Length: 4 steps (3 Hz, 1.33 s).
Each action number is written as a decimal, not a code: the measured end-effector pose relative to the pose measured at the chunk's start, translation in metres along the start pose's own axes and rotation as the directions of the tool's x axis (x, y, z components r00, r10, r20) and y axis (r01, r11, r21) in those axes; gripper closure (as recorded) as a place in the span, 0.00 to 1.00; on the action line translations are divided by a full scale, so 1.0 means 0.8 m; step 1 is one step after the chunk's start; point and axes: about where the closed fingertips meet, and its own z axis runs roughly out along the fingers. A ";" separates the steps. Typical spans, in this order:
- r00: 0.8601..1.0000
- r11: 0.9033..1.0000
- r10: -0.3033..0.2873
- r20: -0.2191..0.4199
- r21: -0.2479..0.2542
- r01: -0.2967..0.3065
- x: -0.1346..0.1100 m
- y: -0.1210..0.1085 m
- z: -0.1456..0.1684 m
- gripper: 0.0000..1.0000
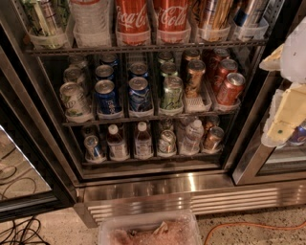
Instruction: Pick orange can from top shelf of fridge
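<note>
The fridge [191, 184] stands open in front of me, with a steel frame and a vented base. Its top shelf [95, 49] is a dark wire rack fronted by clear trays, at the top of the camera view. Two red Coca-Cola cans [133, 19] stand in its middle rows. The orange can [213, 14] stands to their right in a clear tray; only its shiny orange-gold body shows, the lid is cut off by the frame edge. My gripper [286, 103], pale and blurred, hangs at the right edge, right of and below the orange can and apart from it.
The middle rack holds blue Pepsi cans [107, 95], green cans [171, 93], a brown-copper can [195, 76] and red cans [230, 88]. Bottles [142, 141] stand on the low rack. The glass door [19, 162] is at left. A clear tub [148, 229] and cables [248, 225] lie on the floor.
</note>
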 end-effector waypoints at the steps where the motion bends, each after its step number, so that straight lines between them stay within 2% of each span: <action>1: 1.000 1.000 0.000 0.000 0.000 0.000 0.000 0.000 0.000 0.00; 2: 0.997 0.998 0.018 0.073 0.051 -0.021 0.000 0.000 -0.002 0.00; 3: 0.980 0.992 0.026 0.199 0.115 -0.050 0.014 0.022 0.003 0.00; 4: 0.949 0.975 -0.002 0.315 0.214 -0.068 0.024 0.039 0.004 0.00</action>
